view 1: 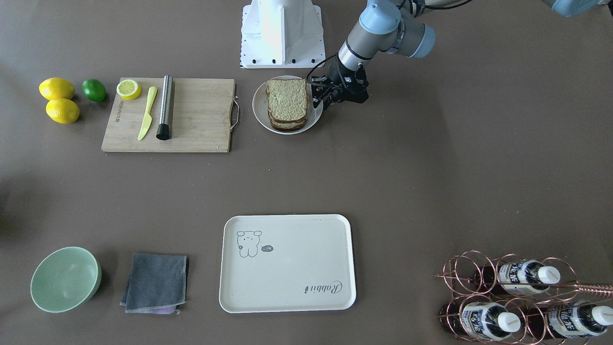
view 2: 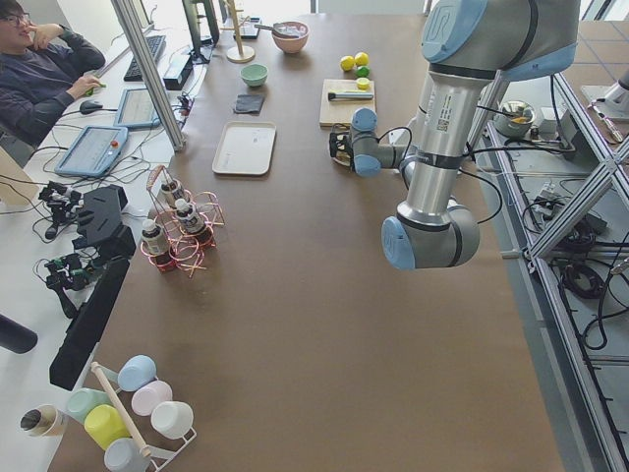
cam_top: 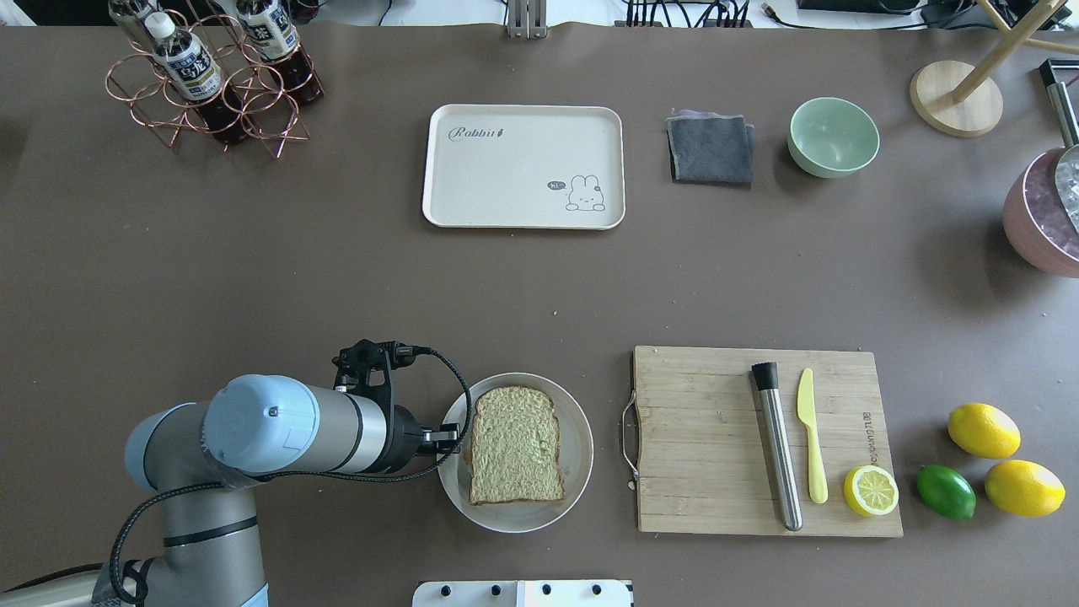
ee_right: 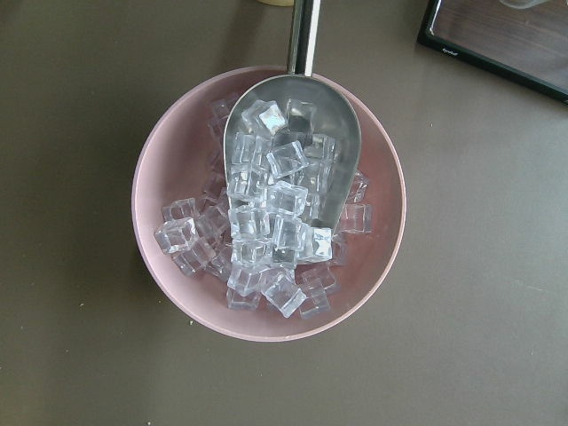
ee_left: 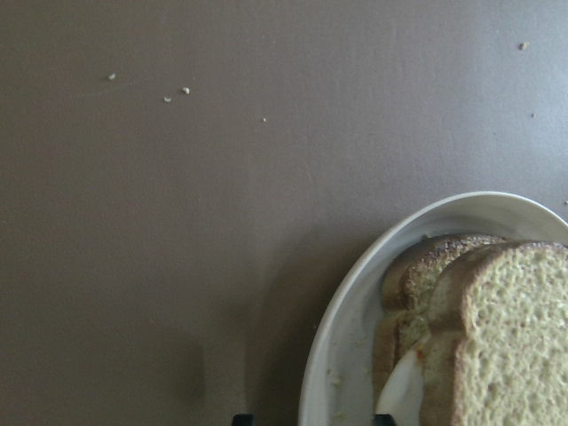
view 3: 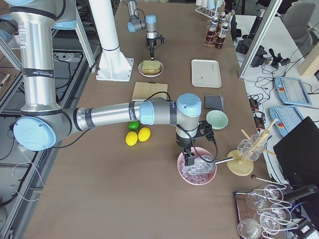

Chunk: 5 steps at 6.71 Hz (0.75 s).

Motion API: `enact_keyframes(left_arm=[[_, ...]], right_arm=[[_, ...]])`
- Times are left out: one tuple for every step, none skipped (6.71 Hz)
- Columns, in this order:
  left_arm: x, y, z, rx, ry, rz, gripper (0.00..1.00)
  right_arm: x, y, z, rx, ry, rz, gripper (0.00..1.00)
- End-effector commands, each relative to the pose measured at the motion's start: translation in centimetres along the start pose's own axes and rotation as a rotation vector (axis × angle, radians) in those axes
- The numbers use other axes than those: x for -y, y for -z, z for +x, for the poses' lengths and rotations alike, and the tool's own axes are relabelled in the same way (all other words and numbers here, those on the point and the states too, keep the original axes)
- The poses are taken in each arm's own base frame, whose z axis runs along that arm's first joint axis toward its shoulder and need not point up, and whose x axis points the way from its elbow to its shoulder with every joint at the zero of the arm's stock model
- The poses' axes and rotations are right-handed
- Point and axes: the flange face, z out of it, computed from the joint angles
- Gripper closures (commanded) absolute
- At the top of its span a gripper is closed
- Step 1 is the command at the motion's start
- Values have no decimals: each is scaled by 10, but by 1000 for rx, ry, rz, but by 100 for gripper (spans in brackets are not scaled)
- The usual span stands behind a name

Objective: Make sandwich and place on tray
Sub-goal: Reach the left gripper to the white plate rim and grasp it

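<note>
The sandwich [view 1: 286,99], two speckled brown-crusted slices stacked, lies on a round white plate [view 1: 259,106] close to the robot's base. It also shows in the overhead view [cam_top: 514,445]. In the left wrist view a bit of egg white [ee_left: 399,390] peeks out between the slices [ee_left: 497,319]. My left gripper [view 1: 320,98] is partly open and closing, still empty, low at the plate's edge, its tips on either side of the rim. The cream tray [view 1: 287,282] lies bare at the table's far side [cam_top: 506,169]. My right gripper [view 3: 188,158] hovers over a pink ice bowl; I cannot tell whether it is open.
A wooden cutting board [cam_top: 708,455] holds a steel muddler [cam_top: 777,451], a yellow knife [cam_top: 811,434] and a lemon half [cam_top: 871,490]. Lemons [cam_top: 983,430] and a lime [cam_top: 945,491] lie beside it. A green bowl [cam_top: 833,136], a grey cloth [cam_top: 711,149] and a bottle rack [cam_top: 211,80] stand near the tray. The pink ice bowl [ee_right: 169,293] holds a scoop [ee_right: 342,133].
</note>
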Motion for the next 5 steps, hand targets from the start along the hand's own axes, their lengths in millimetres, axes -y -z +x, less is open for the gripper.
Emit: enact_keyframes(left_arm=[[-3,-3,-1,-1,-5,-6,100],[0,-1,0,-4,-4,-3,100],[13,4,-2,-5,4,9,100],[33,17,-4,-14,17,6,100],[67,42,0,-45,31,-44,100]], right_arm=[[0,0,0,0,0,0,0],[0,-1,1,-3,1,-1,0],[-2,-3,2,-3,-2,-5,0],[-4,-7,4,-2,-5,-11,0],[-7,-8,5,-4,-7,-15,0]])
